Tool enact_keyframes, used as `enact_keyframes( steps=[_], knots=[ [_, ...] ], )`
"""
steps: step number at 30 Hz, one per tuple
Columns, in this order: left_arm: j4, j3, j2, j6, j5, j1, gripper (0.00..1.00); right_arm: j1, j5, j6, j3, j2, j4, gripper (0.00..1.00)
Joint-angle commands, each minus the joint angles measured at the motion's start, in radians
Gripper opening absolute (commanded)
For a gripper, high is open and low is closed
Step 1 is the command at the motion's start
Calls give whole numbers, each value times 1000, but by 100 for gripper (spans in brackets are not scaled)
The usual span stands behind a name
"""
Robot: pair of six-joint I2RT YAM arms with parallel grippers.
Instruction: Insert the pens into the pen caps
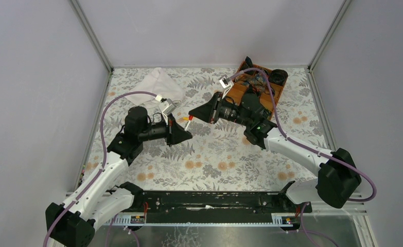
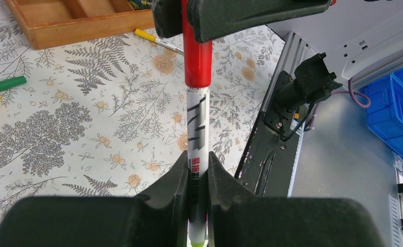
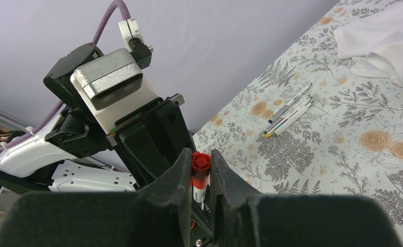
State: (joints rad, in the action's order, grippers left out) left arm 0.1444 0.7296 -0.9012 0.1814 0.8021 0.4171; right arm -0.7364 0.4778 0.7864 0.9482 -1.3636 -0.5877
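Your left gripper (image 2: 199, 172) gripped the white pen (image 2: 196, 123) by its barrel; your right gripper (image 3: 201, 154) stood narrow, pinching the red cap (image 3: 200, 161) fitted over that pen's end.

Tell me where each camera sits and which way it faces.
Top external: above and behind the bases, looking down on the table; left arm and right arm show.
Left wrist: looks along its own fingers at the pen, toward the tray.
Right wrist: looks past its own fingers at the left arm's wrist.
All share the red cap.
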Motion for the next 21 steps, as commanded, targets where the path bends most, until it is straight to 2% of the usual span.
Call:
enact_keyframes(
  steps=[1, 10, 21],
  knots=[
    [-72, 1, 15, -4, 19, 2, 0, 3, 70, -9, -24, -7, -87, 0],
    [-78, -1, 22, -2, 7, 2, 0, -22, 140, 19, -159, -14, -151, 0],
    [-80, -3, 36, -3, -8, 0, 0, -179, 93, 11, -238, -62, -169, 0]
  ],
)
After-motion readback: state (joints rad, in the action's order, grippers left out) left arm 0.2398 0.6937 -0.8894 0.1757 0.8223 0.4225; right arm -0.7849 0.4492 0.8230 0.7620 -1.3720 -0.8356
